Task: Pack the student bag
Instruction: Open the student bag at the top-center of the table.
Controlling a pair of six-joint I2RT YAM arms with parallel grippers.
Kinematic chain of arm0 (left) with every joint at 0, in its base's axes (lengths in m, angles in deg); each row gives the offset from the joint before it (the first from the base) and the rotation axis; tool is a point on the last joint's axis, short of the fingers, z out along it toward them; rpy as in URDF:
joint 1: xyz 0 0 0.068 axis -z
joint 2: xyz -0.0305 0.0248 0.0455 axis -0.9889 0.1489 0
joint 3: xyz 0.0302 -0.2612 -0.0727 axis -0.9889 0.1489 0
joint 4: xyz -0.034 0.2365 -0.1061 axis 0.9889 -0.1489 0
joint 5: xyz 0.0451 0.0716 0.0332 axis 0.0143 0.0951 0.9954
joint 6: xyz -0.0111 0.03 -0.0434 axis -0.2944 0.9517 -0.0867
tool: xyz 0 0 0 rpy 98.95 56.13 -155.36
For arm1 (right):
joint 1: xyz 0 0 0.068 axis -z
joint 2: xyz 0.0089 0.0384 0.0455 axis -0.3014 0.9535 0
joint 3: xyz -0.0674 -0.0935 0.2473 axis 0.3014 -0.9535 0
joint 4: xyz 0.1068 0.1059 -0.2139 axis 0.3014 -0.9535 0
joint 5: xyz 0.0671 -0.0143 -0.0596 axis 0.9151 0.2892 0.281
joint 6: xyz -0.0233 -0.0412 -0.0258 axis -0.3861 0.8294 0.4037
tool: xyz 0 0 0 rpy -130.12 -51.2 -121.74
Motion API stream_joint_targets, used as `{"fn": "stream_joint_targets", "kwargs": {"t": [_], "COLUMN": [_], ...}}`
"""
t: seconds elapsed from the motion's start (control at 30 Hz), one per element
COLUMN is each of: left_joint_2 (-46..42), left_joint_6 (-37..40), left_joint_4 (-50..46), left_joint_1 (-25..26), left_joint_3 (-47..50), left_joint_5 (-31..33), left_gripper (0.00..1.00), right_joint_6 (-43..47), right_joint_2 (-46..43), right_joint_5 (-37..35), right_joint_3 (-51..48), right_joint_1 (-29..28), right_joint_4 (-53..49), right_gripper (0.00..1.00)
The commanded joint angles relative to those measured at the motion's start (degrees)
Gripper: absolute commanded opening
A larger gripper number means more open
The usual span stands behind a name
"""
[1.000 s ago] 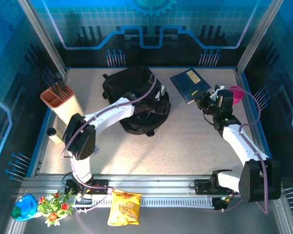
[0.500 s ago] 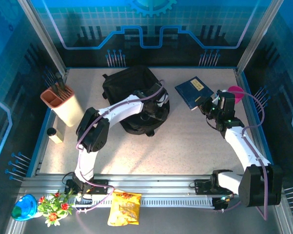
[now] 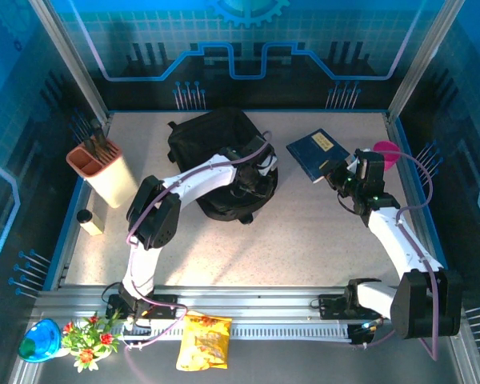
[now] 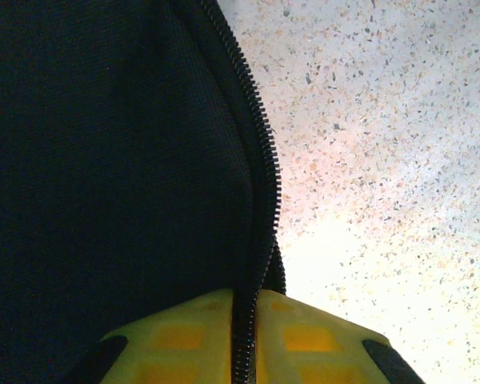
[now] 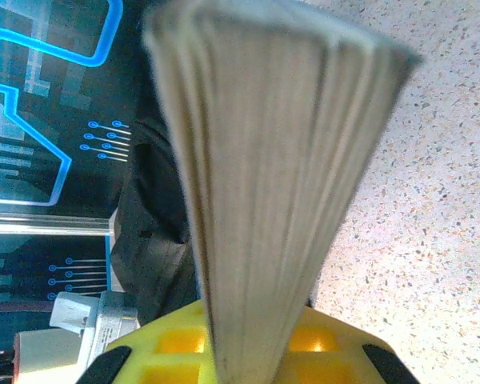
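The student bag (image 3: 216, 164), a large rounded pack of soft black fabric, is seen lying on the pale, speckled, stone-like tabletop (image 3: 304, 248), towards the back and a little left of centre. The left hand (image 3: 254, 182) is set against the bag's right side. In the left wrist view the cloth of the bag (image 4: 104, 160) is shown as a fine, matt weave, bordered by a zipper (image 4: 262, 160) whose small dark teeth run in a gentle curve along the fabric's edge, with bare tabletop (image 4: 384, 120) beside it. The zipper band is passed down between the two yellow fingers (image 4: 176, 340) of the left hand (image 4: 244, 344), which are drawn almost together so that only that strip of bag is pinched between them. To the right of the bag, and apart from it, a book (image 3: 318, 152) with a flat dark blue cover and a small yellowish label is held tilted by the right hand (image 3: 342, 178). In the right wrist view the book (image 5: 264, 176) is seen end on, as a blurred block of pale grey-cream page edges, narrow where it is clamped between the yellow fingers (image 5: 336, 344) of the right hand (image 5: 248, 356) and wider at its far end. A tall beige holder (image 3: 104, 172) with a terracotta-coloured rim is stood at the left edge of the tabletop, and a round pink object (image 3: 388, 152) is placed by the right edge, just behind the right arm.
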State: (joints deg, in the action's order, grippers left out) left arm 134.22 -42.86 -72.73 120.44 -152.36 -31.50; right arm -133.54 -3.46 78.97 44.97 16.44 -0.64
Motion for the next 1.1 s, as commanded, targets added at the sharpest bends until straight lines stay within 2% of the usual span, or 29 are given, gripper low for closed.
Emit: {"fn": "stream_joint_targets", "kwargs": {"t": [0.0,0.17,0.43,0.57,0.77,1.07], "left_joint_2": [-2.02,-6.87,-15.32,-17.1,-19.83,-22.27], "left_joint_6": [0.67,-0.04,-4.83,-4.78,-3.86,-3.74], "left_joint_4": [0.24,3.99,15.05,17.99,23.45,31.42], "left_joint_1": [-0.21,-2.01,-7.95,-8.69,-8.68,-8.74], "left_joint_3": [-0.85,1.46,7.68,7.71,8.37,12.5], "left_joint_5": [-0.09,2.15,4.56,5.77,6.55,-0.56], "left_gripper": [0.11,0.08,0.02,0.02,0.02,0.02], "right_joint_6": [1.59,2.76,1.24,0.13,-1.25,-3.27], "right_joint_2": [-1.59,-2.63,-4.87,-4.22,-2.22,4.03], "right_joint_5": [-0.45,-0.4,0.21,-1.03,-5.34,-2.4], "right_joint_3": [0.0,-0.01,0.77,1.88,3.09,4.42], "right_joint_1": [1.07,1.19,-0.21,-3.62,-11.65,-18.45], "right_joint_4": [0.12,-1.46,-5.73,-7.36,-9.4,-3.28], "right_gripper": [0.01,0.01,0.01,0.01,0.01,0.01]}}
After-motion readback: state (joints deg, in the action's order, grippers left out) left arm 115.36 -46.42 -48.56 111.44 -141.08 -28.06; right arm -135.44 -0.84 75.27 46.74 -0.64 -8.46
